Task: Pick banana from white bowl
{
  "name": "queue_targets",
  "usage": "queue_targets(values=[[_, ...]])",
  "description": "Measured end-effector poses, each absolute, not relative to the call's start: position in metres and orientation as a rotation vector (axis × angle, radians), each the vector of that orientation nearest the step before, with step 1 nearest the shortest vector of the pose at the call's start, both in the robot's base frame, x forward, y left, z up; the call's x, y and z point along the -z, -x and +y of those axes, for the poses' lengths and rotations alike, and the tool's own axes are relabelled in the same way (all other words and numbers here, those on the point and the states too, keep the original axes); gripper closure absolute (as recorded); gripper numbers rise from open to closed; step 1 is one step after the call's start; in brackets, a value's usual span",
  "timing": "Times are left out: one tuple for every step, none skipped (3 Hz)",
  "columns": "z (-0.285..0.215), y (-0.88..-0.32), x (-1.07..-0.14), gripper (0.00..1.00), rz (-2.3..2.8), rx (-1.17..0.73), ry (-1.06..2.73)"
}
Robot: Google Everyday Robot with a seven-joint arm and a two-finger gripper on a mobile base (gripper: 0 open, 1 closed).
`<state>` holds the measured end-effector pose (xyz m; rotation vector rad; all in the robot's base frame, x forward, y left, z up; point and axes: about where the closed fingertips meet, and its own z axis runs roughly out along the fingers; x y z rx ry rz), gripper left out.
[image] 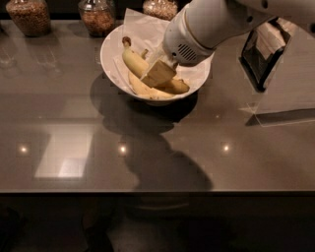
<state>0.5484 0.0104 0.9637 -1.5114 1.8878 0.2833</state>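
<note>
The white bowl (112, 63) stands at the back middle of the grey table, lined with crumpled white paper (142, 27). Several yellow bananas lie in it: one (133, 61) points up-left with a brown stem, others (147, 90) lie along the near wall. My gripper (158, 74) is down inside the bowl, right on the bananas, at the near end of the upper one. My white arm comes in from the upper right and hides the bowl's right half.
Three glass jars of brown grains (28, 15) (97, 15) (160, 7) stand behind the bowl along the back edge. A dark framed stand (261, 51) sits on the right. The table's front edge (157, 191) runs across the lower frame.
</note>
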Motion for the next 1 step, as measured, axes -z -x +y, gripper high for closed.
queue_targets(values=[[0.0076,-0.5182,-0.9856,1.00,1.857,-0.291,1.541]])
